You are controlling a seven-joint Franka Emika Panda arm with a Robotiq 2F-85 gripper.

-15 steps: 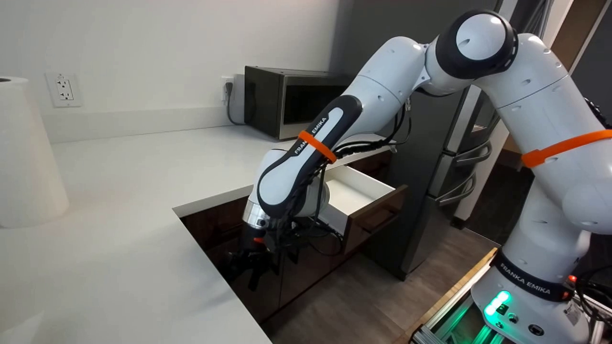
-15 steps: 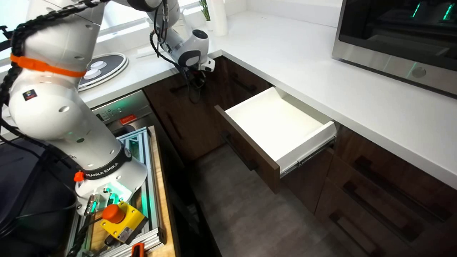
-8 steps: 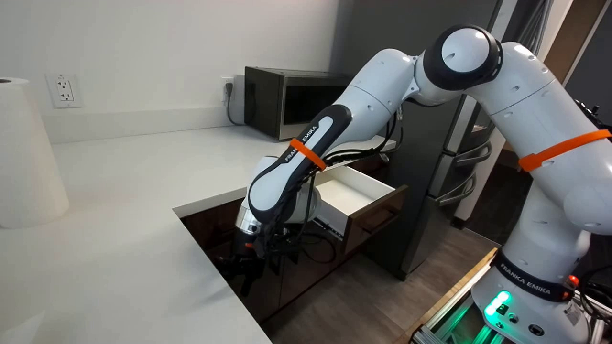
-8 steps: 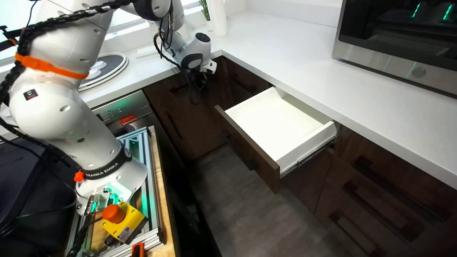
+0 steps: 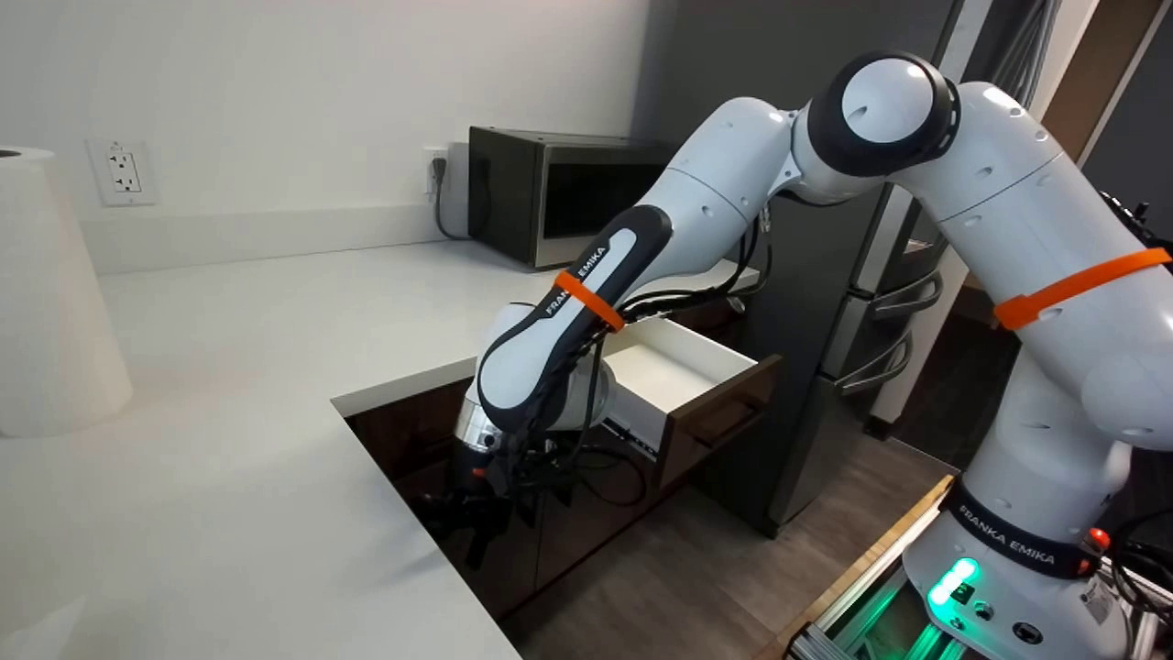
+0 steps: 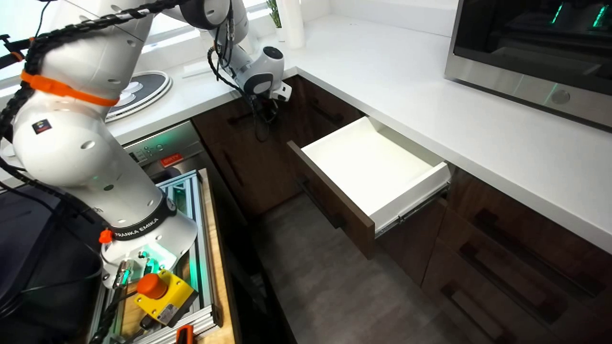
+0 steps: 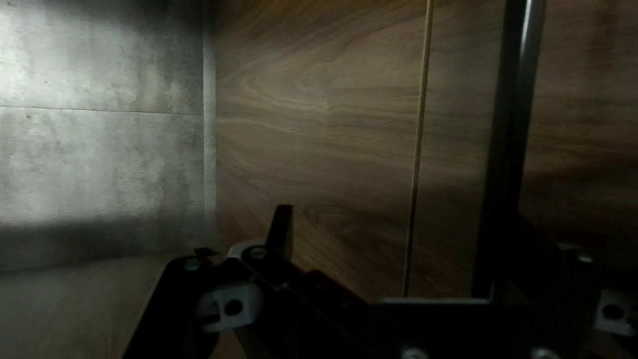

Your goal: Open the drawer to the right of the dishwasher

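Dishwasher (image 6: 184, 148) at left; just right of it, the drawer (image 6: 215, 125), closed. The gripper (image 7: 398, 229) is near its front, jaws apart; too dark to tell whether it touches the bar handle (image 7: 516, 99). Reaching seems in hand; next, likely straddle, grip, pull.

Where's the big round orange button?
In an exterior view, the orange button is at the lower left. It sits on a yellow box, next to the robot's base.
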